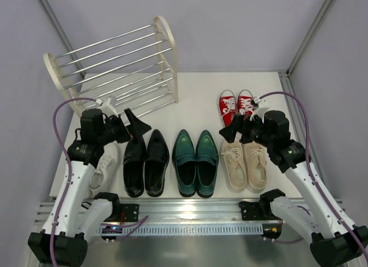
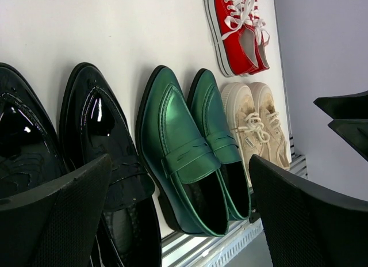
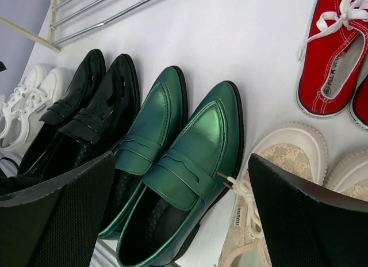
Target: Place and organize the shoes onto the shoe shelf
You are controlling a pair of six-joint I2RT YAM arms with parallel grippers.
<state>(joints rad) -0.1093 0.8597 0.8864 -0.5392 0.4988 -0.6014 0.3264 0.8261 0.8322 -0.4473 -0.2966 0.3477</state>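
Left gripper (image 1: 134, 125), right gripper (image 1: 236, 130) being held spread, empty. Black dress shoes (image 1: 145, 162) (nearest the shoe shelf (image 1: 115, 68)) seemingly being targeted; heel rim advised.

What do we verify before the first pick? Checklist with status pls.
1. Left hand open and empty: ok.
2. Right hand open and empty: ok.
3. Shoe shelf standing, rods bare: ok.
4. Black dress shoes paired, below the left hand: ok.
5. Beige sneakers paired, below the right hand: ok.
6. White sneakers, heels hidden under the left arm: cannot tell.
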